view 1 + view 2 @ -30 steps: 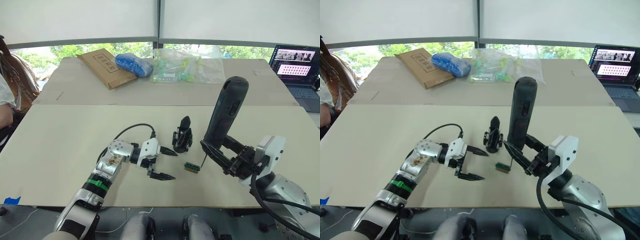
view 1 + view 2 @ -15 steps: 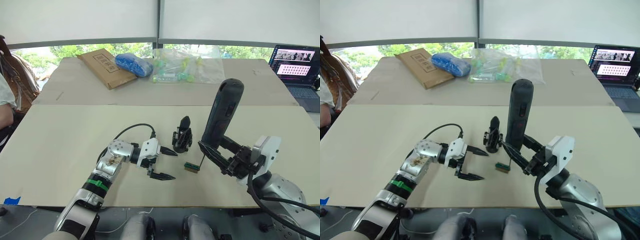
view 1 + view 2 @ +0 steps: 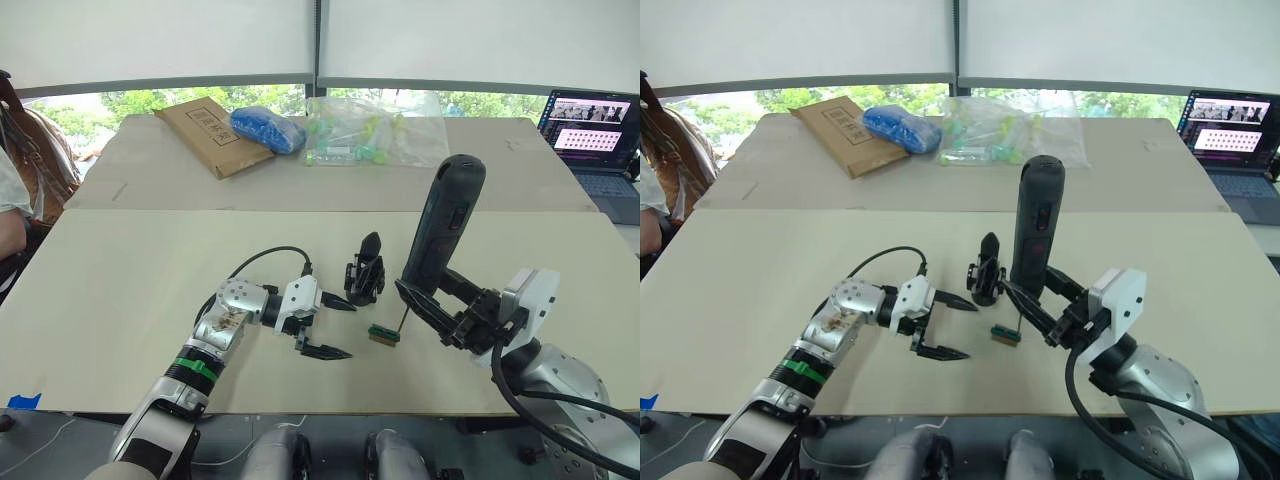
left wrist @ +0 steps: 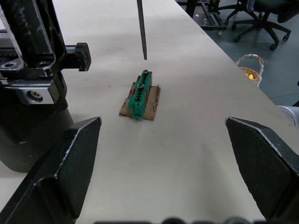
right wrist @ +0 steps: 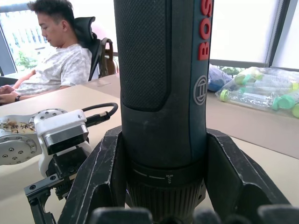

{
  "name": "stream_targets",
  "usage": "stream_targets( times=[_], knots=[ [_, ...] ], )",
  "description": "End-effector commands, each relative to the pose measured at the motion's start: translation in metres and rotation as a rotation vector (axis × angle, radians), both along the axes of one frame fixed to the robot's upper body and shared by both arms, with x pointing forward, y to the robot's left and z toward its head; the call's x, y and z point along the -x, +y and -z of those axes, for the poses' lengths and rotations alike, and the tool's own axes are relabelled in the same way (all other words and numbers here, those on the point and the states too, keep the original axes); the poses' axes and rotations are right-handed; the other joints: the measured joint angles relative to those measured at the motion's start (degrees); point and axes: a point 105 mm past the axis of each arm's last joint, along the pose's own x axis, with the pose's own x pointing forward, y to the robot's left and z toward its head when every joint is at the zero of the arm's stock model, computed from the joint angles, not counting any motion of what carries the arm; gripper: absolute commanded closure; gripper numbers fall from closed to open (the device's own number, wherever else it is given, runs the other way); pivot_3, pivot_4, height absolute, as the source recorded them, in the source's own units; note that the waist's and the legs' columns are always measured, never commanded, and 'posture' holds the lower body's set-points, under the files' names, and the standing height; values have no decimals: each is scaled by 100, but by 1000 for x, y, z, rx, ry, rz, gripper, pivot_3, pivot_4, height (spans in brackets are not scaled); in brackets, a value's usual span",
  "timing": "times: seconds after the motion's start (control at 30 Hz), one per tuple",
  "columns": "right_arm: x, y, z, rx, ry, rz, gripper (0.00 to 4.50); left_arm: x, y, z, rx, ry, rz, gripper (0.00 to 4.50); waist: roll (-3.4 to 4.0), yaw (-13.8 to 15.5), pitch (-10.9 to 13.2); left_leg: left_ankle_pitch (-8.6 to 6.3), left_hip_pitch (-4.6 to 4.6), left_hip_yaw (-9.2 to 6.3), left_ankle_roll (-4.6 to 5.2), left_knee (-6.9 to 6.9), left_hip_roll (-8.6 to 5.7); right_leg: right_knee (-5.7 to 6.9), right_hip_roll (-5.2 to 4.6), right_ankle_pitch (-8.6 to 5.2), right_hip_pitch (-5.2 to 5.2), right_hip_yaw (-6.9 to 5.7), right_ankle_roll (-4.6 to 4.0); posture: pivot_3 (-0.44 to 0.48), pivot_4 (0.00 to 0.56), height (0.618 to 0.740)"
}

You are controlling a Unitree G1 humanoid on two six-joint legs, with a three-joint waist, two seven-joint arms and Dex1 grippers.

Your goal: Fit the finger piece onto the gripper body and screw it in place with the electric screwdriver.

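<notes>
Electric screwdriver point(image 3: 440, 238) upright, clamped in right claw point(image 3: 437, 306), bit over green block point(image 3: 383, 335), left claw point(image 3: 330, 326) spread empty at gripper body's point(image 3: 366, 272) 8 o'clock, open desk point(image 3: 120, 290) beyond.

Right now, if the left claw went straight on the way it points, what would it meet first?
The left claw is open and aimed at the small green block on the table; that block looks first in line, with the screwdriver bit hanging beyond it.
</notes>
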Motion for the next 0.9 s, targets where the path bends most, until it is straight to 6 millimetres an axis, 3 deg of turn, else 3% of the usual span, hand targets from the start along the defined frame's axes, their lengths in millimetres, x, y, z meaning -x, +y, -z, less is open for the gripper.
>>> stream_targets(
  times=[0.03, 0.9],
  knots=[
    [5, 4, -18, -16, -97, -14, 2610, -2, -4, -11, 19, -43, 11, 0, 0, 0, 0, 0, 0, 0, 0, 0, 0, 0, 0, 0, 0, 0, 0, 0, 150, 732],
    [-6, 3, -16, 6, -71, 0, 2610, -4, -3, -12, 15, -54, 6, 0, 0, -2, 0, 0, 0, 0, 0, 0, 0, -1, 0, 0, 1, 0, 0, 0, 150, 732]
  ],
)
